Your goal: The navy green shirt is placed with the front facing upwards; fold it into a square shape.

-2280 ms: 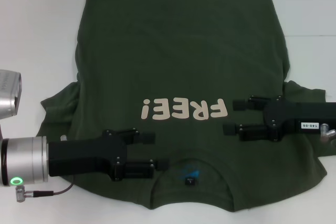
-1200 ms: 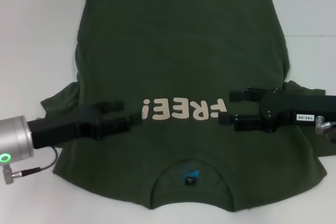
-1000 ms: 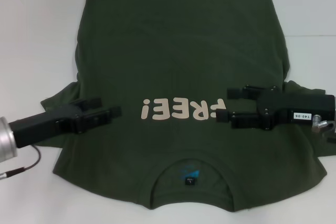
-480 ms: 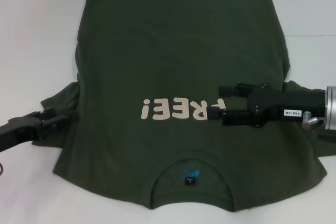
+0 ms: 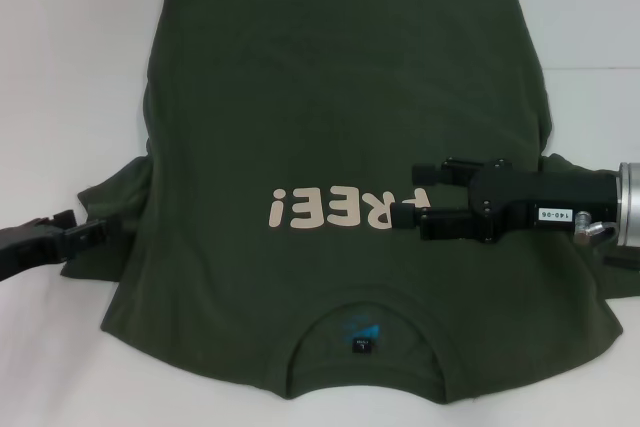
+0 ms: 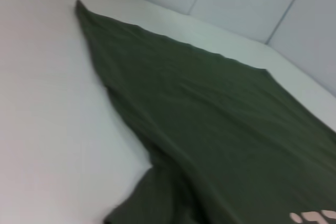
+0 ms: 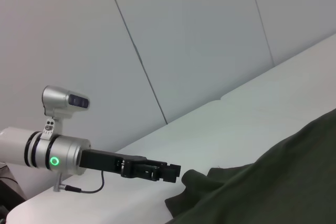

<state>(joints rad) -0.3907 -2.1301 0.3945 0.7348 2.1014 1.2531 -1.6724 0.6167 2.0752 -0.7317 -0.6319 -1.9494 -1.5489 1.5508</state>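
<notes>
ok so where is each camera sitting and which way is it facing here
Head view: high on the robot, looking down at the navy green shirt; shows right gripper and left gripper.
Left wrist view: low beside the shirt's left edge, facing along the cloth toward the wall; none of the robot shows.
Right wrist view: low, facing across to the left gripper.
All three show the shirt.

Hidden and cut-off parts of the scene

The right hand point(image 5: 405, 195) covers the first letter of the cream lettering point(image 5: 335, 209) on the navy green shirt point(image 5: 340, 107). The left hand point(image 5: 112, 229) is partly cut by the head view's edge, its fingers unclear. The collar tag point(image 5: 361, 345) is too small to read.
</notes>
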